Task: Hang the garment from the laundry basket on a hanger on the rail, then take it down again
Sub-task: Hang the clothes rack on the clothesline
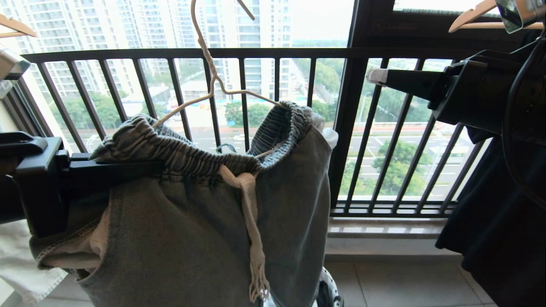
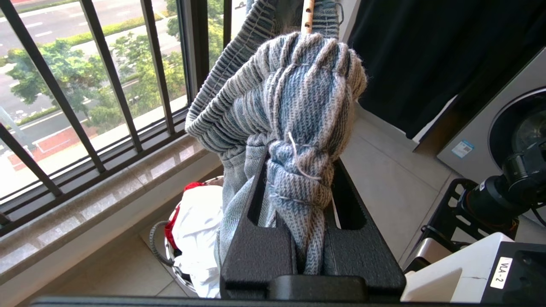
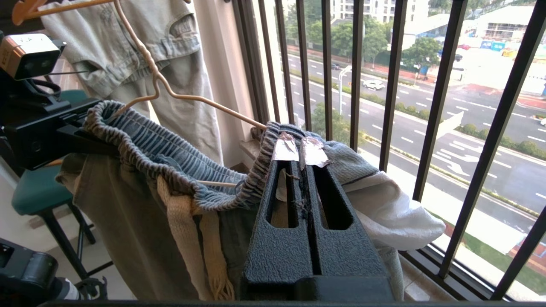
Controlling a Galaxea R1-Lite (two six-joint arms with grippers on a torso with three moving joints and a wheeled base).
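The garment (image 1: pixel 200 221), blue-grey denim shorts, hangs with its ribbed waistband draped over the cream wire hanger (image 1: pixel 209 72). The hanger's neck rises out of the top of the head view, and the rail is out of view. My left gripper (image 1: pixel 149 167) is shut on the bunched waistband (image 2: pixel 300 187) at the shorts' left side. Up at the right, my right gripper (image 1: pixel 377 76) is shut with nothing in it, its taped fingertips (image 3: pixel 285 150) close beside the garment (image 3: pixel 140 221). The laundry basket (image 2: pixel 179 275) stands on the floor below, holding white and red clothes.
The black barred window railing (image 1: pixel 273 53) runs right behind the shorts. A black shirt (image 1: pixel 490 238) hangs at the right and a pale green-grey denim piece (image 3: pixel 128 55) at the left. Wooden hangers (image 1: pixel 473 15) hang above. A washing machine (image 2: pixel 503 128) and a teal stool (image 3: pixel 38 192) stand nearby.
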